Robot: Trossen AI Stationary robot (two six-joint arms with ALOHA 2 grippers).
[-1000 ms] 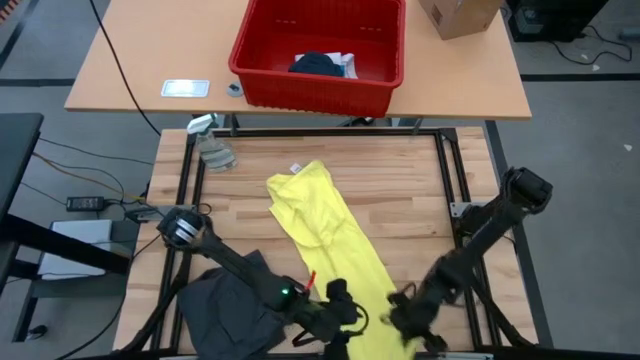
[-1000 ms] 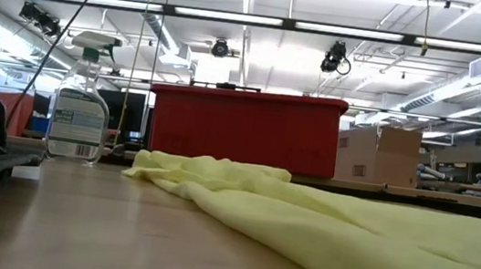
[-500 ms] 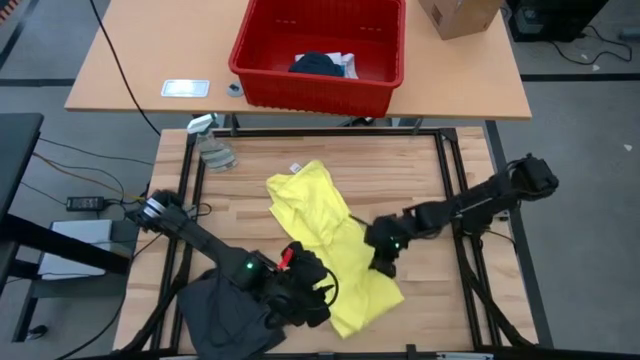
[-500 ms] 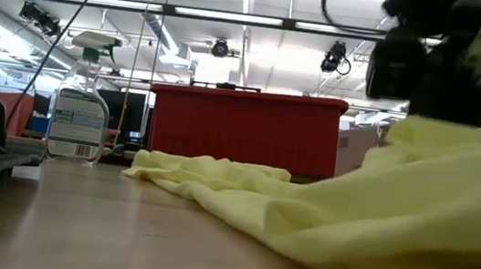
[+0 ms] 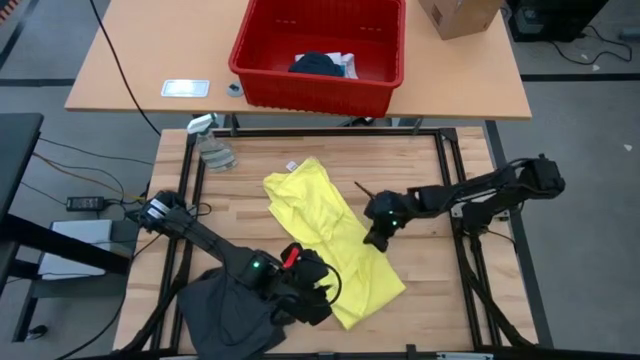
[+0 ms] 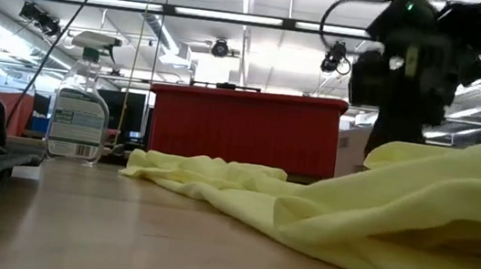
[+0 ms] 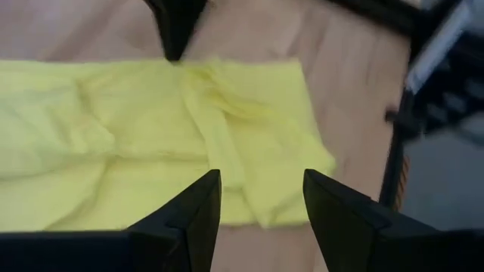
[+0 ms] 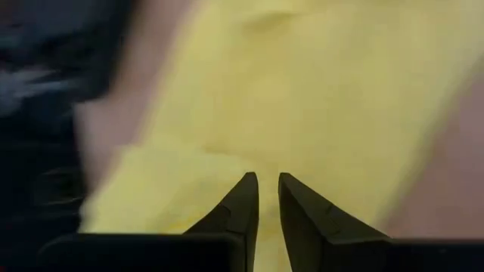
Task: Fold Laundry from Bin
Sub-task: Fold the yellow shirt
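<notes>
Yellow garment (image 5: pixel 325 236) lies across the middle of my wooden surface (image 5: pixel 410 170), its near end doubled over for a fold. My right tool (image 5: pixel 376 238) sits at its right edge, fingers barely parted, already empty. My left tool (image 5: pixel 312 302) hovers spread at the near-left edge, empty, beside the dark grey garment (image 5: pixel 225 312). More laundry waits in the red bin (image 5: pixel 320 88), far.

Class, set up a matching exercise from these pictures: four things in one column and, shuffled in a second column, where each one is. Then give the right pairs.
Things:
1. yellow garment
2. red bin
3. spray bottle
4. dark grey garment

Places:
A. far left corner of the wooden table
B. near left corner, beside the left tool
C. spread across the middle of the wooden table
D. on the separate table beyond

Pairs: 1-C, 2-D, 3-A, 4-B
</notes>
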